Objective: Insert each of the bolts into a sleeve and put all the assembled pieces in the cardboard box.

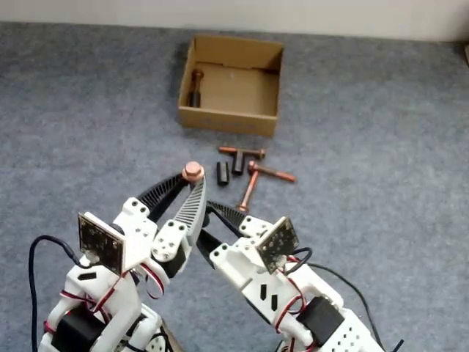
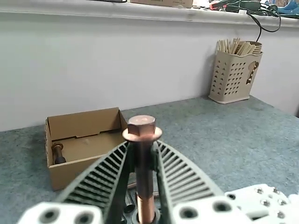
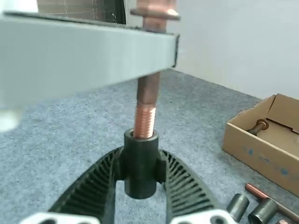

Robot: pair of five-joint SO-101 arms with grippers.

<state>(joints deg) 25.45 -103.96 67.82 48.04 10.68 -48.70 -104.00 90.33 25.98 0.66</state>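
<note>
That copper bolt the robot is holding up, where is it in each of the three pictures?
High view: bolt seen head-on, near the middle, clamped in the left gripper, nearer the arms than the cardboard box.
Left wrist view: bolt upright in that gripper, cardboard box behind it.
Right wrist view: its threaded end in the top of the black sleeve held by the right gripper.
Shared landmark: the cardboard box.

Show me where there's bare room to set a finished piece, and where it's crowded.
Bare: the cardboard box floor right of the assembled piece; the carpet left and right of the box. Crowded: the strip in front of the box, with loose bolts and sleeves, then the left gripper and right gripper close together.
</note>
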